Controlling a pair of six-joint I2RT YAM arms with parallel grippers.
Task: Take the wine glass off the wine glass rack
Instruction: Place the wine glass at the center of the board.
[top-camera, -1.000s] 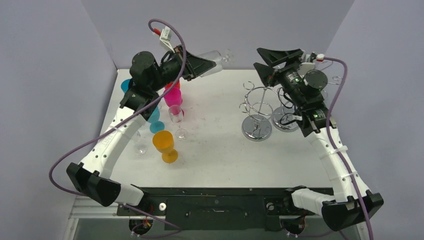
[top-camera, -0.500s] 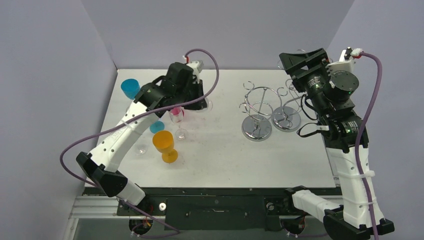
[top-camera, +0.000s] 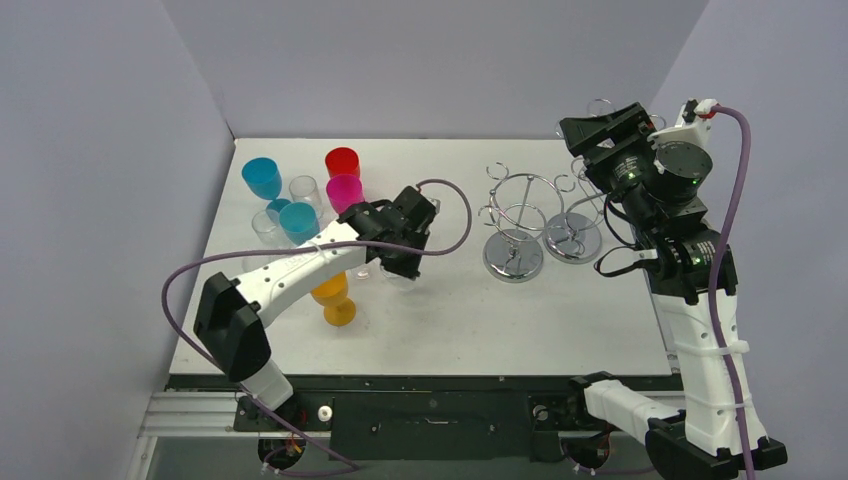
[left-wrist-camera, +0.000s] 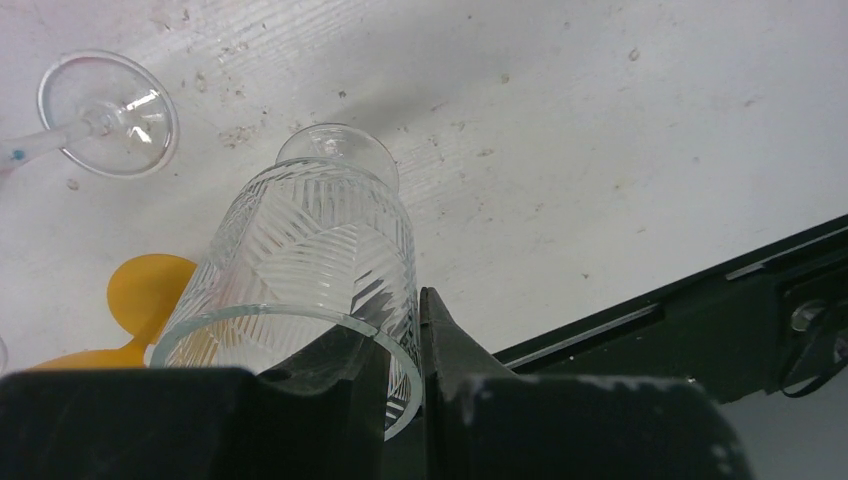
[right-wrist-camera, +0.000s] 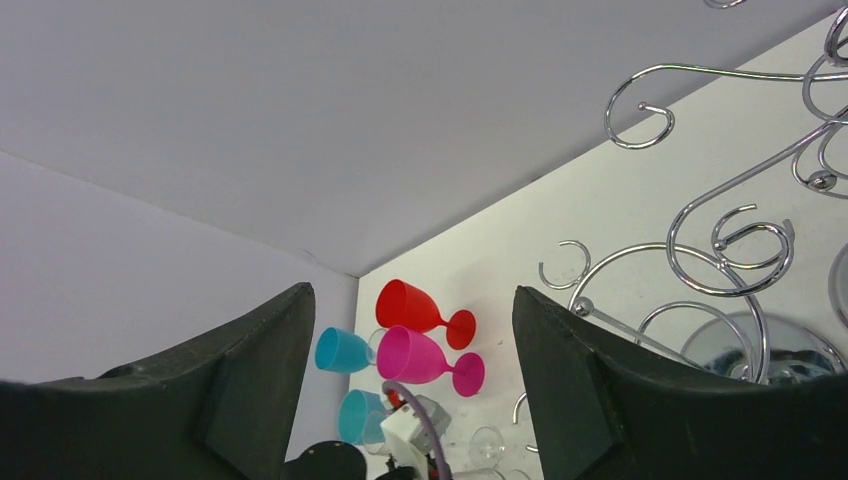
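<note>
Left wrist | left end effector (left-wrist-camera: 398, 352) clamped on wine glass (left-wrist-camera: 312, 240) rim | glass juts ahead

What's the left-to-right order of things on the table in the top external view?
blue glass → teal glass → pink glass → left gripper, shut on the clear wine glass → left chrome rack → right chrome rack. Red glass and orange glass left out: they overlap pink.

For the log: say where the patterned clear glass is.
The patterned glass is held by its rim in the left claw, left of centre in the top view, beside the orange goblet.
</note>
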